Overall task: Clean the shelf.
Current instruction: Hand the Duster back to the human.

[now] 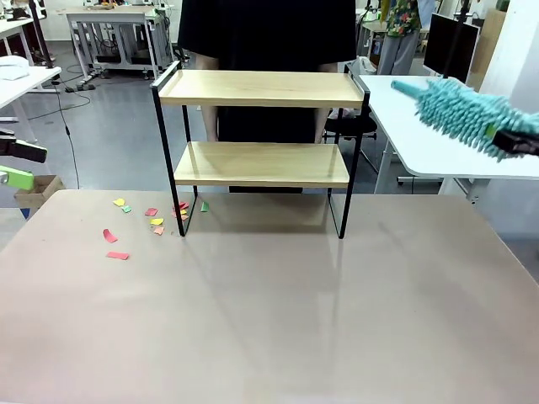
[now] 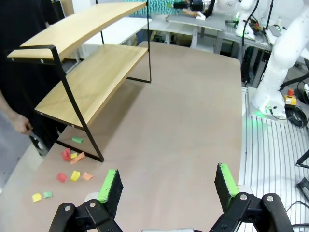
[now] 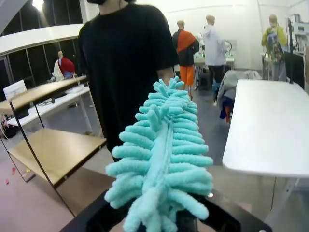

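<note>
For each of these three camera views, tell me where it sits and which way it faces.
Front: fixed between the arms, facing across the table at the shelf and the person.
Left wrist: above the table, looking along the open left gripper toward the shelf.
Right wrist: looking along the duster held in the right gripper, toward the person.
All share the shelf.

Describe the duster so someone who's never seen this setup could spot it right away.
Find the shelf on the table, then look up to its right. The duster is held in the air there, apart from the shelf, the one fluffy teal thing.
</note>
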